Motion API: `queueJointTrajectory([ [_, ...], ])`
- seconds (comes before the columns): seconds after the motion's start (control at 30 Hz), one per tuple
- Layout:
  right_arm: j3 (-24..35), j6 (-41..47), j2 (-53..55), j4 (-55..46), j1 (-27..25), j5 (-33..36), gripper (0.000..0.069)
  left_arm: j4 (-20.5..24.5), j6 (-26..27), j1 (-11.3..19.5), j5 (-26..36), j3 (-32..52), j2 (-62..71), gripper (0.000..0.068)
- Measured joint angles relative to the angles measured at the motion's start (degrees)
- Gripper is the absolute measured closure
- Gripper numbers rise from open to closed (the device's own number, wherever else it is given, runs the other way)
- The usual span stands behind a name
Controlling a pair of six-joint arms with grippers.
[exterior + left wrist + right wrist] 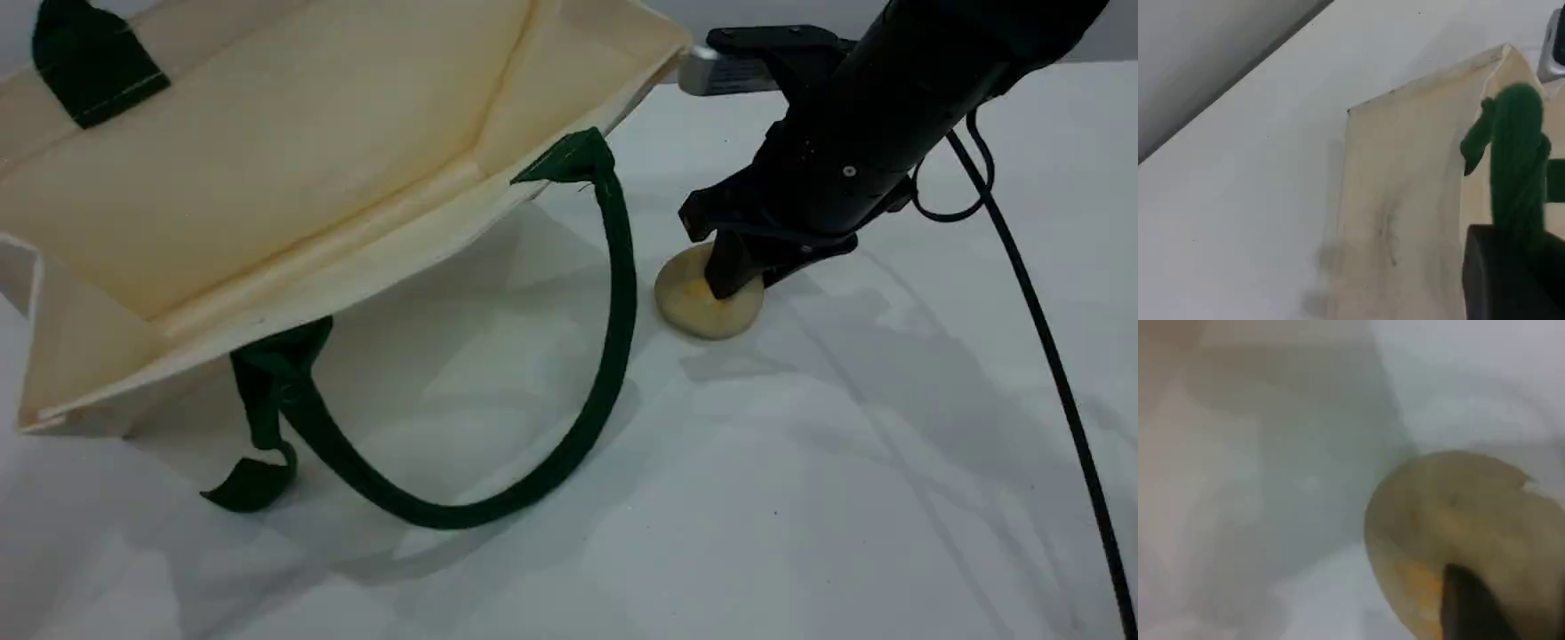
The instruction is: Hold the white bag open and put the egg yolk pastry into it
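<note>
The white bag (267, 178) hangs tilted over the table's left side with its mouth facing the camera. One dark green rope handle (613, 338) loops down onto the cloth. In the left wrist view the other green handle (1517, 167) runs into my left gripper (1511, 273), which is shut on it beside the bag's side panel (1398, 200). The egg yolk pastry (702, 311), a pale tan disc with an orange patch, is held just above the table right of the bag. My right gripper (738, 271) holds it, fingers closed over its top edge. The right wrist view shows the pastry (1458, 513) behind a dark fingertip (1471, 607).
A white cloth (800, 498) covers the table. The right arm's black cable (1058, 373) trails down the right side. A silver metal part (720, 71) shows behind the bag's upper right corner. The hanging handle loop lies between bag and pastry.
</note>
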Motion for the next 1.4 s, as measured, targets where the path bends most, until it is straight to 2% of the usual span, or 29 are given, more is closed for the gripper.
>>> queueJointTrajectory([
  [0.23,0.05,0.14,-1.41,-3.08,-0.77,2.76,0.0502,0.00,-0.10,0.00,0.00,0.00,0.00,0.0586],
  [0.4,0.16,2.84,-5.72,-5.29,-4.13,4.99,0.0502,0.00,-0.10,0.00,0.00,0.00,0.00,0.0586],
  [0.63,0.16,10.17,-14.64,-13.02,-9.72,9.62,0.0503,0.21,-0.10,0.00,0.00,0.00,0.00,0.0586],
  [0.73,0.16,14.44,-19.49,-17.74,-10.22,11.43,0.0503,0.21,-0.10,0.00,0.00,0.00,0.00,0.0586],
  [0.9,0.16,20.37,-28.79,-23.79,-10.22,16.23,0.0505,0.08,-0.10,0.00,0.00,0.00,0.07,0.0586],
  [1.17,0.35,20.51,-45.03,-21.88,-9.86,22.02,0.0506,-0.25,-0.10,0.00,-0.13,0.00,3.75,0.0586],
  [1.3,0.74,19.90,-50.17,-20.39,-5.92,23.60,0.0507,-1.15,-0.10,0.00,-0.18,0.00,5.97,0.0586],
  [1.4,0.74,19.90,-50.37,-20.60,-1.80,23.29,0.0507,-3.56,0.19,0.00,-0.18,0.00,6.05,0.0586],
])
